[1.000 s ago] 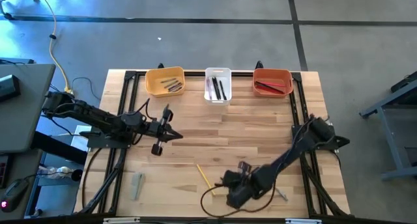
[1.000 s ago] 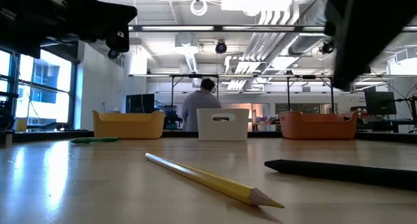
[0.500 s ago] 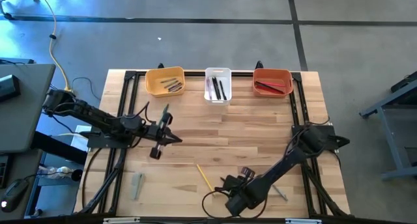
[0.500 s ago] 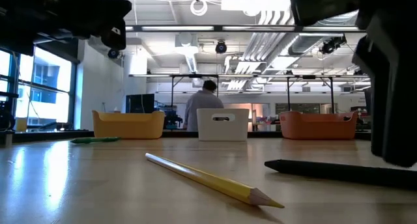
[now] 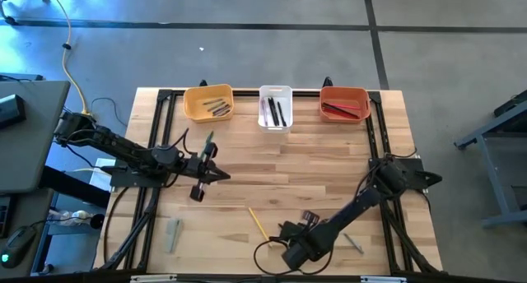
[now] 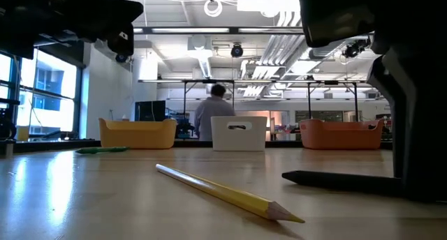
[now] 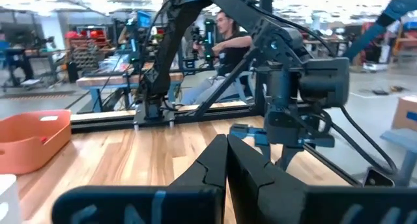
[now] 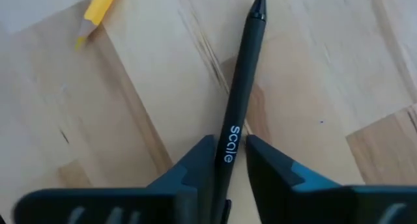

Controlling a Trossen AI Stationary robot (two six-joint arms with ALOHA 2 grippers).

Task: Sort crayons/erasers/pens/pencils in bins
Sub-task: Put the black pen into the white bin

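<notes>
Lettering on the black pen [image 8: 238,100] reads "Scale" in white. My right gripper [image 8: 227,160] is closing on that pen, low at the near table [image 5: 313,164] edge, beside the yellow pencil [image 8: 96,11]. My left gripper [image 7: 226,160] hangs clenched, empty, mid-left.
</notes>
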